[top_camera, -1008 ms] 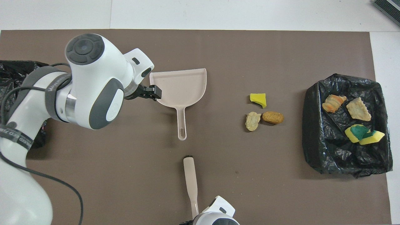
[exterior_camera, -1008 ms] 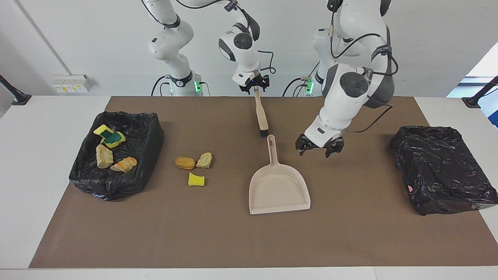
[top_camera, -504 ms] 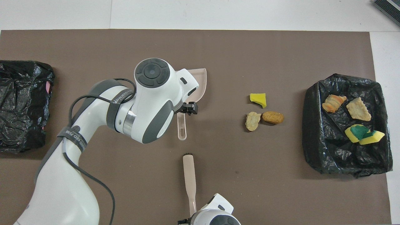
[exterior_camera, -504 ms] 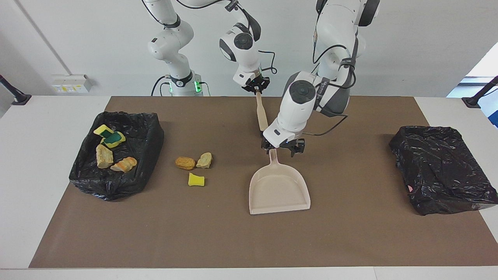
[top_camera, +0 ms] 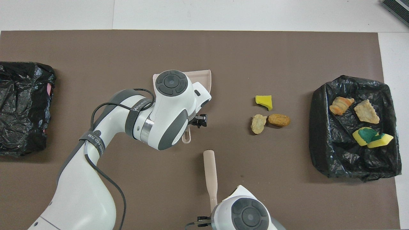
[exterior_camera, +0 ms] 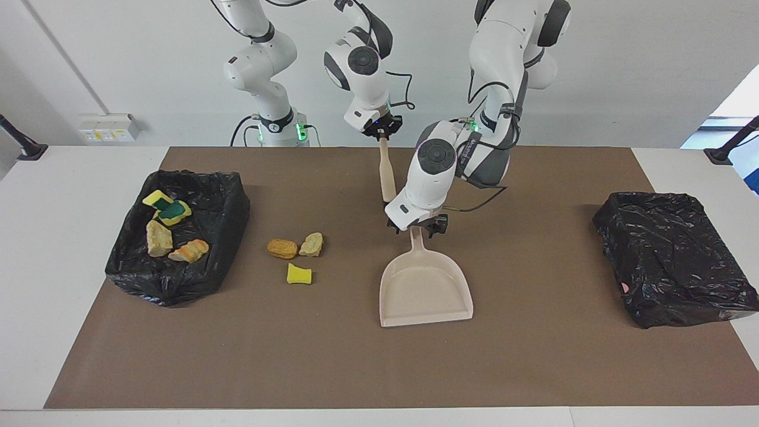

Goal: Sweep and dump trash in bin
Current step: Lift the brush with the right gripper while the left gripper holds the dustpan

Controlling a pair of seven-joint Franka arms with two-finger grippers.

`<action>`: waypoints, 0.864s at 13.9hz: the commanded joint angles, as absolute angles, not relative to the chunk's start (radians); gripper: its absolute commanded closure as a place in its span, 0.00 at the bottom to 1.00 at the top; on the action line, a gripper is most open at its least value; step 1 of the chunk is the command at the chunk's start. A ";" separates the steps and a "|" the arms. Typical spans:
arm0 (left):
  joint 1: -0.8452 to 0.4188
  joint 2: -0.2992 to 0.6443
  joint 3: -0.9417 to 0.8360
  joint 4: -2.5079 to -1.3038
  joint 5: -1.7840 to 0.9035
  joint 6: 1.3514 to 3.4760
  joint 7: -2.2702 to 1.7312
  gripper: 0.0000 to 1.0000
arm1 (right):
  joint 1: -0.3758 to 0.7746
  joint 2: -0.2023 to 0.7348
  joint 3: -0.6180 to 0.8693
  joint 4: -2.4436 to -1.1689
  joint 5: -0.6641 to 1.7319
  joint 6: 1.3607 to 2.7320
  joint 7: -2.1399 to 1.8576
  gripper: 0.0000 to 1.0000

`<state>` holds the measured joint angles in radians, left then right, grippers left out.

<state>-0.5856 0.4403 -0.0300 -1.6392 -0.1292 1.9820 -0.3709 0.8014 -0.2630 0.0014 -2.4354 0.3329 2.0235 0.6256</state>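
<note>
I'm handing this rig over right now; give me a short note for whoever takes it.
Right gripper: shut on the brush handle, brush lifted.
Left gripper: at the dustpan handle; a grip cannot be told.
Trash: four scraps in the bin at the right arm's end; three loose on the mat: orange lump, tan lump, yellow sponge piece, between that bin and the dustpan.
Done: brush picked up.
Left: secure the dustpan, sweep the three scraps in, dump them.
</note>
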 commanded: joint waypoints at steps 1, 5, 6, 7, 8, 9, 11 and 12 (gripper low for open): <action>-0.597 0.417 -0.015 -1.666 -0.153 1.967 -0.374 1.00 | 0.685 -0.369 0.005 -2.441 0.244 1.901 0.609 1.00; -0.575 0.408 -0.009 -1.638 -0.146 1.927 -0.362 1.00 | 0.435 -0.382 0.006 -2.326 0.116 1.729 0.448 1.00; -0.560 0.397 -0.008 -1.625 -0.138 1.898 -0.356 1.00 | 0.389 -0.380 0.006 -2.327 0.036 1.733 0.415 1.00; -0.540 0.387 -0.008 -1.612 -0.138 1.869 -0.327 1.00 | 0.332 -0.371 0.008 -2.327 -0.025 1.741 0.361 1.00; -0.520 0.368 -0.008 -1.603 -0.137 1.841 -0.274 1.00 | 0.287 -0.365 0.008 -2.327 -0.072 1.755 0.288 1.00; -0.503 0.358 -0.005 -1.592 -0.135 1.801 -0.212 1.00 | 0.249 -0.354 0.008 -2.329 -0.106 1.785 0.226 1.00; -0.480 0.356 -0.003 -1.574 -0.117 1.750 -0.111 1.00 | 0.181 -0.307 0.008 -2.329 -0.162 1.848 0.117 1.00; -0.473 0.354 -0.003 -1.574 -0.109 1.747 -0.063 1.00 | 0.161 -0.276 0.008 -2.329 -0.181 1.889 0.097 1.00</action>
